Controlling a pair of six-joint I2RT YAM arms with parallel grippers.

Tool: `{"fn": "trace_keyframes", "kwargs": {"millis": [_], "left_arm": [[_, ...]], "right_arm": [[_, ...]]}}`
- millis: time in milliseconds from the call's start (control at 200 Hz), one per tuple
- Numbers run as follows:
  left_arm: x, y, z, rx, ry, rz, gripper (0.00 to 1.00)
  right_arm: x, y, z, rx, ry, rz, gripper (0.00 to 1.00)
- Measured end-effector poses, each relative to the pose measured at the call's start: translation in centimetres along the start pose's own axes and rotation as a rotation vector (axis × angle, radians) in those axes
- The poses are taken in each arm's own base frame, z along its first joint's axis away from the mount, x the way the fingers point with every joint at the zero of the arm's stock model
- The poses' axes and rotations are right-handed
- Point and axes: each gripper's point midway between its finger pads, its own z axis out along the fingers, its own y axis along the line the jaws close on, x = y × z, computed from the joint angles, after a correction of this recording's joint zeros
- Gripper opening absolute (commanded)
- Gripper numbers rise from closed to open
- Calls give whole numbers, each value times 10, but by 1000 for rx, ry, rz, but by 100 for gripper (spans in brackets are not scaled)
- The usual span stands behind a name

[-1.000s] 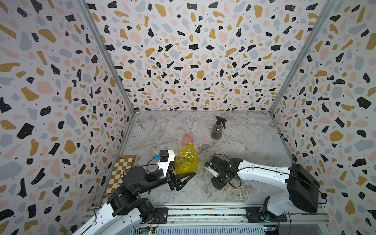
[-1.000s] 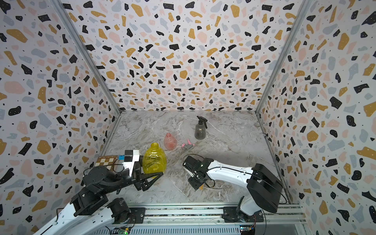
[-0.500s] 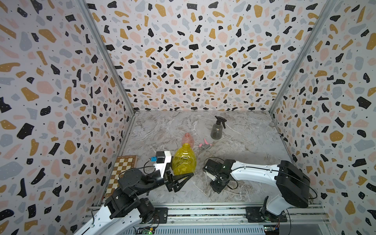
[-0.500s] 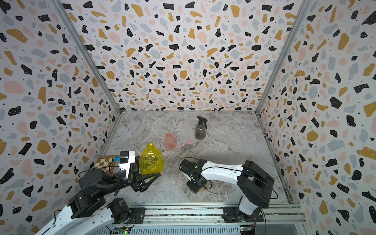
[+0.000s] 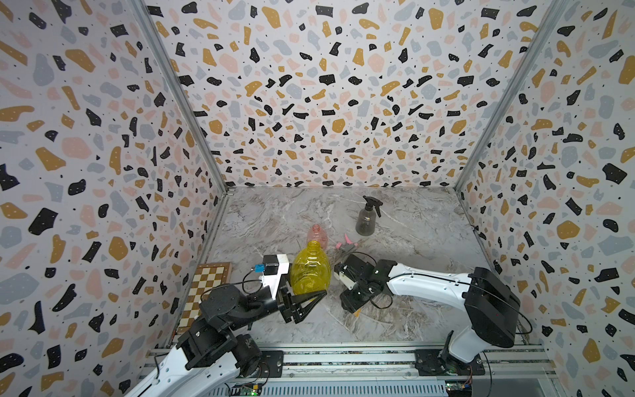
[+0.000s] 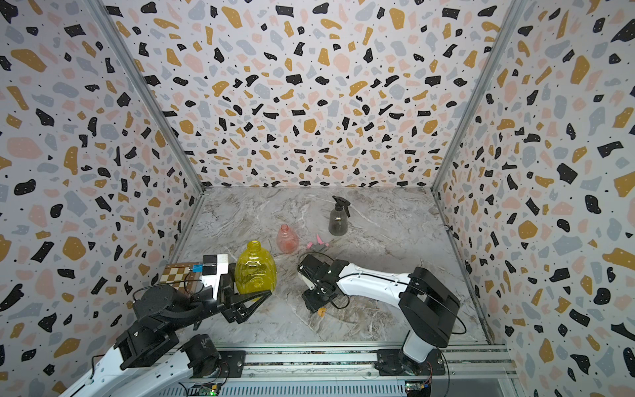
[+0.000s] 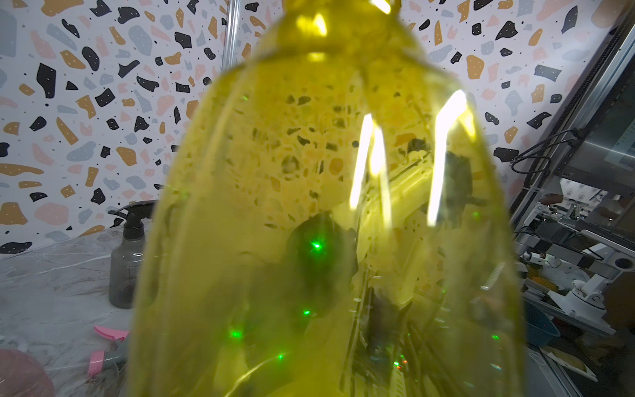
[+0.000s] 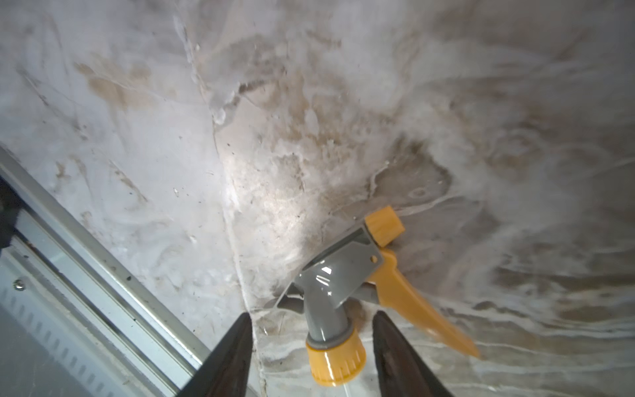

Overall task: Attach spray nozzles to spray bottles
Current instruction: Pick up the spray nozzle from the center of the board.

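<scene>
**Bottle held, nozzle straddled**

My left gripper [image 5: 314, 290] is clamped on the lower body of the upright yellow bottle [image 5: 310, 271], whose neck is open. My right gripper [image 8: 313, 319] stands released, its 2 fingers either side of the grey-and-yellow nozzle [image 8: 347, 285] lying on the table [image 5: 429, 240], with a gap on each side. Behind, the pink bottle [image 5: 318, 234] stands open-necked, and the pink-and-grey nozzle [image 5: 345, 245] lies beside it. The dark-grey bottle [image 5: 365, 223] at the back wears the black nozzle [image 5: 371, 202].

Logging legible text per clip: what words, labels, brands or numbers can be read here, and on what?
Nothing can be read.
Pale scrawl on the black joint at the left arm's base: too small to read.
No print shows on the yellow bottle, dark-grey bottle, pink bottle or grey-and-yellow nozzle.
</scene>
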Motion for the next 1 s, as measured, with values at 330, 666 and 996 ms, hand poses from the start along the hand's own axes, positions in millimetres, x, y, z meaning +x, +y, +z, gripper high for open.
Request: {"fn": "trace_keyframes", "kwargs": {"millis": [330, 666, 996], "left_arm": [[0, 6, -2, -36, -6, -2, 0], [1, 10, -3, -58, -1, -6, 0], [1, 11, -3, -68, -2, -6, 0]], "right_arm": [[21, -10, -14, 65, 78, -140, 55], [39, -9, 11, 80, 179, -224, 55], [42, -13, 30, 95, 208, -242, 52]]}}
